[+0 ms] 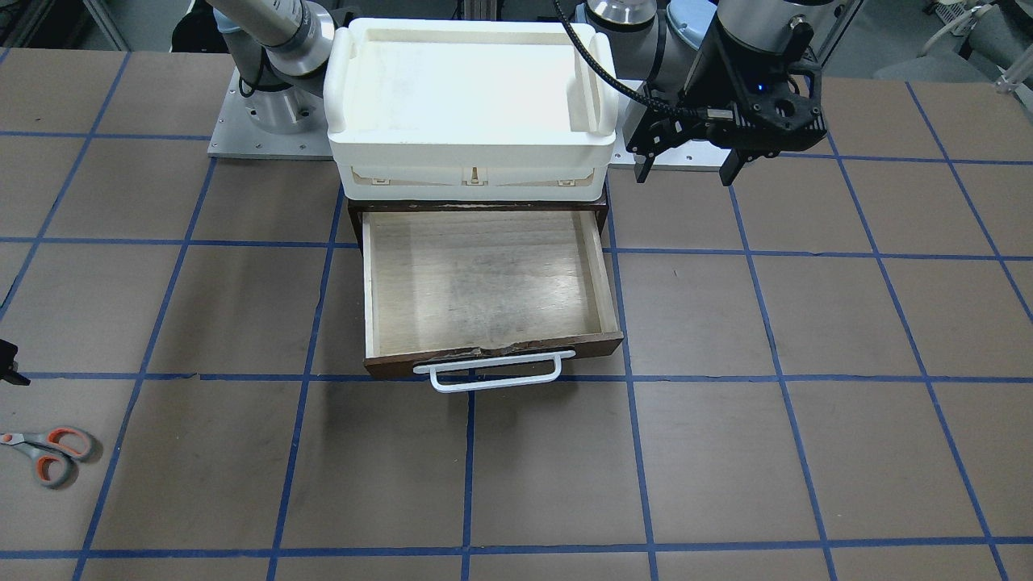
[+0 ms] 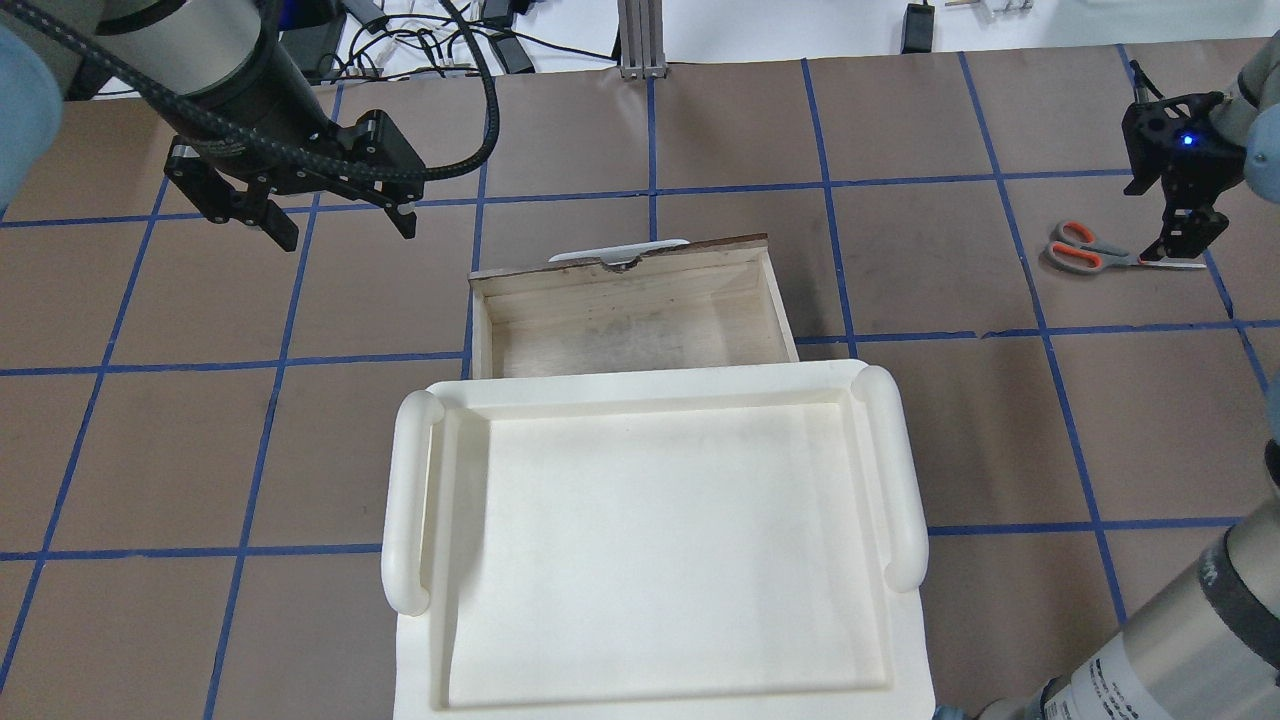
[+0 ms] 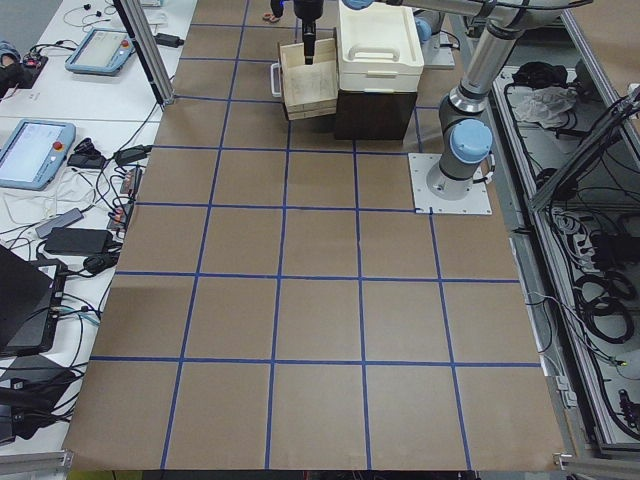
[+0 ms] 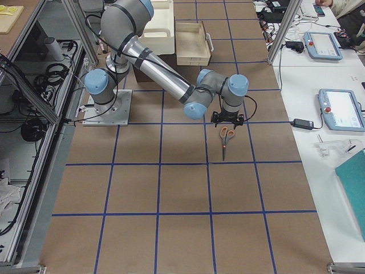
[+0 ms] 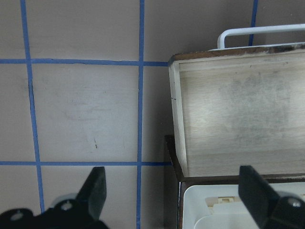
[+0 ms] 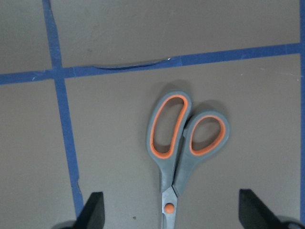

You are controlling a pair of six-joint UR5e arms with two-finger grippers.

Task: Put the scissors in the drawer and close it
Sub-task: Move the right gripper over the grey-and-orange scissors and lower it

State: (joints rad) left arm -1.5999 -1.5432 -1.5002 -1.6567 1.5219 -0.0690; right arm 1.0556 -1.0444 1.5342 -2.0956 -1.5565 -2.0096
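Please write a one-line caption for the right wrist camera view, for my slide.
Right gripper, open, hovers over the scissors lying flat on the blue-taped table.

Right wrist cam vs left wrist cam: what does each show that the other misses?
Only right wrist: the scissors, closed and lying flat on the table, handles pointing away from the camera, with the open right gripper above them.
Only left wrist: the drawer, pulled out and empty, its white handle, and a corner of the white tray at the bottom edge. The left gripper is open and holds nothing.
Both: brown table with blue tape lines, and spread dark jaws along the bottom edge.
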